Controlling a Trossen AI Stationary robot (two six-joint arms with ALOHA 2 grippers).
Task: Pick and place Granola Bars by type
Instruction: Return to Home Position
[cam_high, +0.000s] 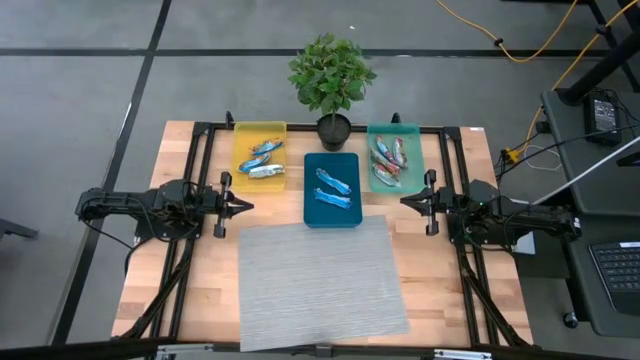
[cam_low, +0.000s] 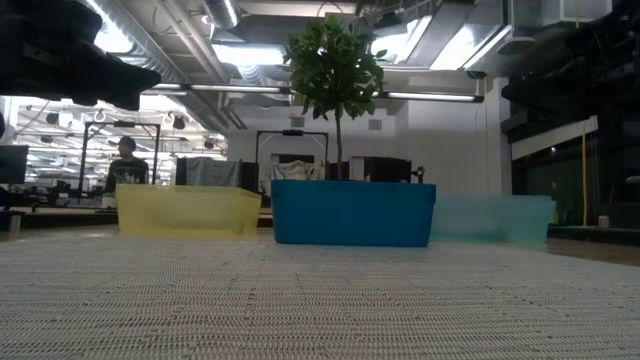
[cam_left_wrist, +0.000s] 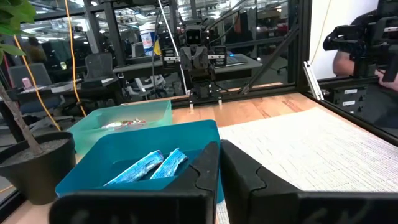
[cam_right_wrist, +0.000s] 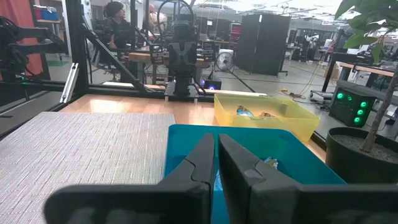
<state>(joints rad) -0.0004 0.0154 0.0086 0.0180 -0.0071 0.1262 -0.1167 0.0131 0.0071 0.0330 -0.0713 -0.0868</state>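
Granola bars lie sorted in three trays at the table's far side. Silvery-white and blue bars (cam_high: 261, 160) lie in the yellow tray (cam_high: 240, 135). Two bright blue bars (cam_high: 333, 190) lie in the blue tray (cam_high: 312, 215). Red-orange bars (cam_high: 388, 160) lie in the teal tray (cam_high: 412, 135). My left gripper (cam_high: 247, 206) hovers at the table's left side, fingers shut, pointing toward the blue tray. My right gripper (cam_high: 404, 202) hovers at the right side, fingers shut, pointing at the same tray. Neither holds anything.
A grey woven mat (cam_high: 318, 280) covers the near middle of the table. A potted plant (cam_high: 331, 85) stands behind the blue tray at the far edge. Black frame rails (cam_high: 196, 150) run along both sides. People sit in the room beyond (cam_right_wrist: 115, 18).
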